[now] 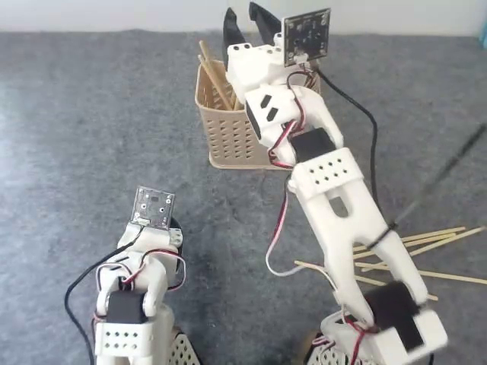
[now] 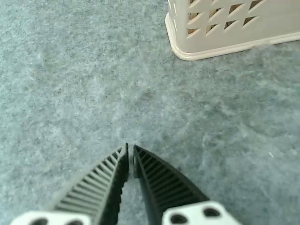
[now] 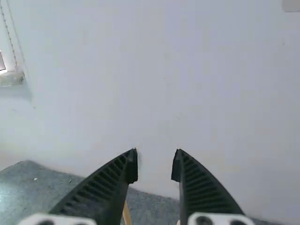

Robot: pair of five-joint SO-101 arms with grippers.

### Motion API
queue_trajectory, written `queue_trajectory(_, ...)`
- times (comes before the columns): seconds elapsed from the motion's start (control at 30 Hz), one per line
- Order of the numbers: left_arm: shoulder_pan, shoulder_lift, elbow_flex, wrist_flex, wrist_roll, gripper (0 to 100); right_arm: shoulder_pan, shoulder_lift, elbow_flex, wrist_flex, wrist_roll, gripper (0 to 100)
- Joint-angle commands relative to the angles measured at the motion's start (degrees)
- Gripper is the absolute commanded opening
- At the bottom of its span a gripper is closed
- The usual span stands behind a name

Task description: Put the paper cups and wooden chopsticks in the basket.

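Right hand (image 1: 242, 17) open, empty, over basket (image 1: 228, 141); left hand (image 2: 130, 157) almost closed, empty. Risk: arm snags upright chopsticks (image 1: 215, 76), tips basket.

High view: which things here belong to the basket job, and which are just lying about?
Belong to the job:
- basket
- wooden chopsticks standing in it
- loose wooden chopsticks lying on the mat

Just there:
- grey felt mat covering the table
- white wall behind
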Motion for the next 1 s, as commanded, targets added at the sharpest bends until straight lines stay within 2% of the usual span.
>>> queue_trajectory(0.0, 0.5, -1.0, -0.4, -1.3, -0.4, 1, -0.6, -11.9, -2.5, 15.6, 0.0, 13.4)
queue_trajectory(0.17, 0.5, -1.0, -0.4, -1.2, -0.4, 1, 0.8, -24.7, -4.7, 37.5, 0.0, 13.4)
queue_trajectory(0.4, 0.5, -1.0, -0.4, -1.2, -0.3, 1, 10.7, -37.5, -4.7, 54.7, 0.0, 13.4)
queue_trajectory(0.73, 0.5, -1.0, -0.4, -1.2, -0.3, 1, 23.5, -42.3, -4.3, 87.1, 0.0, 13.3)
queue_trajectory(0.83, 0.5, -1.0, -0.4, -1.2, -0.3, 1, 28.2, -42.4, -0.4, 92.6, 1.9, 13.3)
queue_trajectory(0.97, 0.5, -1.0, -0.4, -1.2, -0.3, 1, 33.8, -42.4, 10.2, 93.5, 7.4, 13.3)
